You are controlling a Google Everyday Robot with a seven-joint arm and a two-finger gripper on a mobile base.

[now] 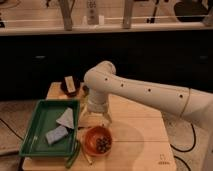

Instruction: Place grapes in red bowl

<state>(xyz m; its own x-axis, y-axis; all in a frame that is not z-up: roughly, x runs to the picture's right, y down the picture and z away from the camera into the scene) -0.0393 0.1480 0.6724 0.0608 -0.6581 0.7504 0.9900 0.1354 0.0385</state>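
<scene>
The red bowl [91, 140] sits on the wooden table near the front, just right of the green tray. The grapes [103, 145], a small dark bunch, lie inside the bowl toward its right side. My gripper [96, 118] hangs from the white arm just above and behind the bowl. Its two fingers [108, 119] are spread apart and hold nothing.
A green rectangular tray [33, 130] at the left holds a grey-blue sponge [56, 134] and a pale folded piece [65, 119]. A dark round dish [65, 88] with a small box stands at the back left. A thin green item [73, 155] lies by the tray's front corner.
</scene>
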